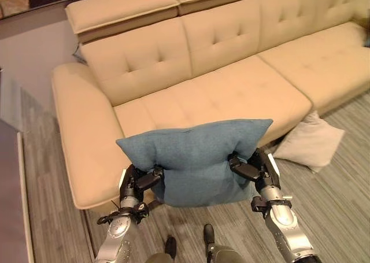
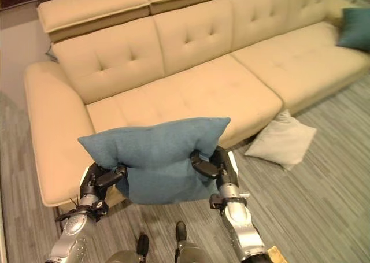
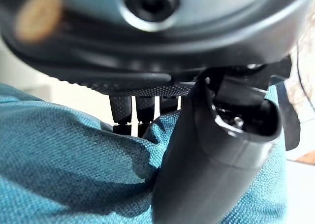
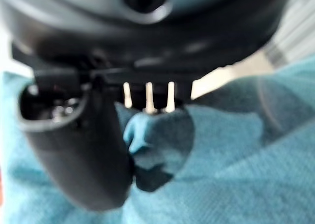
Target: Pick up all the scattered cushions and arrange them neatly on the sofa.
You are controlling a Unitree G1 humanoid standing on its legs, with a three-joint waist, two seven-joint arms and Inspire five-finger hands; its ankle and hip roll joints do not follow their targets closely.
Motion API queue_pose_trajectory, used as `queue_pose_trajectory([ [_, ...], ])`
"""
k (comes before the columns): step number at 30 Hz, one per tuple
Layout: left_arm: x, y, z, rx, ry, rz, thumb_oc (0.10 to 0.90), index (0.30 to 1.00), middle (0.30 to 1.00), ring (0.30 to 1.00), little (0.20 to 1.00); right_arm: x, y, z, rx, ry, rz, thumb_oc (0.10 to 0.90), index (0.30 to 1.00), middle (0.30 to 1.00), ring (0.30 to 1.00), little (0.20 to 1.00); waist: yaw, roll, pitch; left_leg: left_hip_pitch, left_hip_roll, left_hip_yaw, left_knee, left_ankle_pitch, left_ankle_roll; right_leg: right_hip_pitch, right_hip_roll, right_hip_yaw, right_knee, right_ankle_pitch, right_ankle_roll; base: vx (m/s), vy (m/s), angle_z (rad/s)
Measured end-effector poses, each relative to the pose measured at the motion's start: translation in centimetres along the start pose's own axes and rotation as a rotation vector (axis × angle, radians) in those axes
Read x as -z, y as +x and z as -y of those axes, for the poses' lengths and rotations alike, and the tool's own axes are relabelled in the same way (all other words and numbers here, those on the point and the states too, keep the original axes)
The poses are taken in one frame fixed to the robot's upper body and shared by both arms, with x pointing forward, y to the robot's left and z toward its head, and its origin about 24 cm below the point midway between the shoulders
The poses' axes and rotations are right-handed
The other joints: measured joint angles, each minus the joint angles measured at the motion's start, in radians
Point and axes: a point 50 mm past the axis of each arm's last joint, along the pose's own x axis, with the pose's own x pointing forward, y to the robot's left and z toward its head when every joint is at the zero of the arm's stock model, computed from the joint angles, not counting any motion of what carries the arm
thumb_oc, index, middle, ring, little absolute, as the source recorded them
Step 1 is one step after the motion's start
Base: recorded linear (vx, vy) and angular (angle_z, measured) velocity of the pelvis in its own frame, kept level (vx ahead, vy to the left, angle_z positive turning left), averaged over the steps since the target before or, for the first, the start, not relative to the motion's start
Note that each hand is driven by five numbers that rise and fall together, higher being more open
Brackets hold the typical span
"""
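Held up before the sofa (image 1: 231, 95): blue cushion (image 1: 193, 159), pinched at 9 o'clock by left hand (image 1: 139, 181) and at 3 by right hand (image 1: 251, 167), likely to keep it flat for placing. Beige cushion (image 1: 309, 141) on floor (image 1: 341, 199) at 3 o'clock, probably next. Another blue cushion (image 2: 355, 26) on far seat.

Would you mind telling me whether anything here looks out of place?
Yes: a beige cushion lies on the floor, leaning against the sofa front. The blue cushion is pinched between left hand and right hand.
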Motion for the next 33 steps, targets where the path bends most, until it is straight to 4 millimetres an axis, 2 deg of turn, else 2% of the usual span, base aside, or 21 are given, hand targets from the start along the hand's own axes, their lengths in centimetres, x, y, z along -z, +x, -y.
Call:
queue_pose_trajectory([
  [1,0.0,0.0,-0.3,-0.005,0.007,-0.005,0.4,0.3,0.3,0.3,0.3,0.4,-0.4,0.0,-0.008,-0.001,-0.015,0.4,0.3,0.3,0.3,0.3,-0.011,-0.006,-0.003,-0.001,-0.003,-0.005,-0.006,-0.003,0.003,0.008,-0.025,-0.017,0.008,0.0,0.002,0.1,-0.061,-0.16],
  [2,0.0,-0.2,-0.6,-0.011,0.02,-0.01,0.4,0.3,0.3,0.3,0.3,0.7,-0.6,-0.2,-0.021,-0.005,-0.033,0.4,0.3,0.3,0.3,0.3,-0.005,-0.019,-0.012,-0.002,-0.01,0.0,-0.02,-0.003,-0.003,0.012,-0.05,-0.044,0.016,0.0,0.002,0.08,-0.047,-0.07],
  [4,0.0,-0.2,-1.1,-0.021,0.035,-0.019,0.4,0.3,0.3,0.3,0.3,1.2,-1.0,-0.5,-0.042,-0.016,-0.056,0.4,0.3,0.3,0.3,0.3,0.001,-0.037,-0.022,-0.011,-0.016,-0.005,-0.029,0.01,-0.016,0.046,-0.07,-0.048,0.006,0.003,0.006,0.13,-0.116,-0.05],
  [5,0.2,-0.3,-1.1,-0.021,0.035,-0.028,0.4,0.3,0.3,0.3,0.3,1.3,-1.1,-0.5,-0.051,-0.027,-0.062,0.4,0.3,0.3,0.3,0.3,0.004,-0.032,-0.021,-0.01,-0.008,-0.011,-0.037,0.023,-0.025,0.06,-0.061,-0.053,-0.02,0.024,0.009,0.16,-0.254,0.29],
  [7,0.4,-0.3,-0.8,-0.016,0.03,-0.033,0.4,0.3,0.3,0.3,0.3,1.5,-1.3,-0.1,-0.048,-0.045,-0.075,0.4,0.3,0.3,0.3,0.3,0.006,-0.014,-0.026,-0.021,0.017,-0.045,-0.042,0.047,-0.042,0.081,-0.034,-0.084,-0.043,0.026,0.001,0.09,-0.231,0.43],
  [10,0.7,-0.1,0.1,-0.001,0.008,-0.037,0.4,0.3,0.3,0.3,0.3,1.3,-1.1,0.6,-0.029,-0.068,-0.069,0.4,0.3,0.3,0.3,0.3,0.008,-0.005,-0.026,-0.079,0.045,-0.098,0.015,0.045,-0.07,0.091,-0.004,-0.131,-0.058,0.019,-0.026,0.09,-0.24,0.6],
  [11,0.8,0.2,0.6,0.018,0.014,-0.046,0.4,0.3,0.3,0.3,0.3,1.2,-1.0,1.2,0.002,-0.076,-0.066,0.4,0.3,0.3,0.3,0.3,0.005,-0.014,-0.022,-0.162,0.045,-0.128,0.144,0.038,-0.086,0.089,0.002,-0.16,-0.056,-0.003,-0.057,0.07,-0.136,0.71],
  [12,1.0,0.2,0.8,0.029,0.017,-0.052,0.4,0.3,0.3,0.3,0.3,1.0,-0.9,1.4,0.014,-0.077,-0.057,0.4,0.3,0.3,0.3,0.3,0.017,-0.023,-0.017,-0.201,0.04,-0.133,0.213,0.037,-0.086,0.084,0.003,-0.159,-0.054,-0.004,-0.066,0.09,-0.095,0.48],
  [15,1.6,-0.3,0.8,0.032,0.018,-0.077,0.4,0.3,0.3,0.3,0.3,0.6,-0.5,1.7,0.017,-0.091,-0.042,0.4,0.3,0.3,0.3,0.3,0.035,-0.016,-0.016,-0.238,0.062,-0.14,0.301,0.042,-0.09,0.097,0.03,-0.157,-0.052,-0.025,-0.096,0.13,-0.056,0.01],
  [17,1.7,-0.3,1.0,0.038,0.017,-0.079,0.4,0.3,0.3,0.3,0.3,0.5,-0.5,2.0,0.032,-0.093,-0.04,0.4,0.3,0.3,0.3,0.3,0.033,-0.027,-0.011,-0.271,0.04,-0.144,0.32,0.034,-0.088,0.097,0.024,-0.154,-0.056,-0.031,-0.108,0.16,-0.006,0.05],
  [20,1.8,-0.3,1.5,0.062,0.019,-0.083,0.4,0.3,0.3,0.3,0.3,0.6,-0.7,2.5,0.06,-0.093,-0.045,0.4,0.3,0.3,0.3,0.3,0.017,-0.039,-0.004,-0.289,-0.005,-0.088,0.252,0.023,-0.07,0.098,0.007,-0.163,-0.063,-0.035,-0.116,0.12,0.028,0.14],
  [21,1.9,-0.3,1.5,0.07,0.019,-0.087,0.4,0.3,0.3,0.3,0.3,0.6,-0.7,2.6,0.067,-0.095,-0.047,0.4,0.3,0.3,0.3,0.3,0.018,-0.041,-0.002,-0.295,-0.025,-0.077,0.181,0.034,-0.066,0.097,0.012,-0.162,-0.057,-0.033,-0.117,0.23,0.104,-0.19],
  [22,2.0,-0.5,1.5,0.07,0.021,-0.094,0.4,0.3,0.3,0.3,0.3,0.8,-1.0,2.7,0.069,-0.095,-0.055,0.4,0.3,0.3,0.3,0.3,0.025,-0.009,-0.007,-0.285,-0.004,-0.085,0.13,0.062,-0.078,0.105,0.047,-0.157,-0.044,-0.056,-0.109,0.33,0.136,-0.39],
  [23,2.0,-0.5,1.5,0.07,0.021,-0.093,0.4,0.3,0.3,0.3,0.3,0.9,-1.1,2.7,0.073,-0.094,-0.061,0.4,0.3,0.3,0.3,0.3,0.03,0.008,-0.009,-0.282,0.012,-0.09,0.123,0.066,-0.081,0.105,0.066,-0.149,-0.025,-0.074,-0.102,0.35,0.17,-0.44],
  [24,1.9,-0.4,1.3,0.062,0.027,-0.094,0.4,0.3,0.3,0.3,0.3,1.2,-1.2,2.4,0.071,-0.082,-0.069,0.4,0.3,0.3,0.3,0.3,0.035,-0.003,-0.007,-0.26,0.007,-0.077,0.115,0.066,-0.037,0.104,0.065,-0.129,-0.008,-0.088,-0.09,0.23,0.128,-0.33],
  [26,1.8,-0.4,0.5,0.044,0.047,-0.103,0.4,0.3,0.3,0.3,0.3,1.6,-1.5,1.7,0.059,-0.069,-0.081,0.4,0.3,0.3,0.3,0.3,0.032,-0.027,-0.012,-0.2,-0.025,-0.057,0.058,0.089,0.01,0.121,0.036,-0.109,0.011,-0.1,-0.064,0.19,0.155,-0.13],
  [30,0.9,-0.1,-0.6,0.027,0.076,-0.074,0.4,0.3,0.3,0.3,0.3,1.5,-1.3,0.3,0.027,-0.044,-0.07,0.4,0.3,0.3,0.3,0.3,0.05,-0.036,-0.015,-0.135,-0.065,-0.025,0.024,0.077,0.028,0.14,-0.015,-0.071,0.047,-0.121,-0.028,0.12,0.167,-0.14],
  [31,0.5,0.0,-1.0,0.015,0.083,-0.065,0.4,0.3,0.3,0.3,0.3,1.4,-1.2,-0.1,0.013,-0.039,-0.063,0.4,0.3,0.3,0.3,0.3,0.053,-0.038,-0.014,-0.124,-0.068,-0.02,0.024,0.074,0.032,0.13,-0.019,-0.068,0.086,-0.129,-0.014,0.09,0.128,-0.2],
  [33,-0.1,0.3,-1.7,-0.002,0.113,-0.042,0.4,0.3,0.3,0.3,0.3,1.5,-1.2,-0.9,-0.015,-0.02,-0.064,0.4,0.3,0.3,0.3,0.3,0.056,-0.043,-0.011,-0.068,-0.066,-0.025,0.021,0.063,0.047,0.097,-0.037,-0.068,0.257,-0.142,0.007,0.15,0.118,0.0],
])
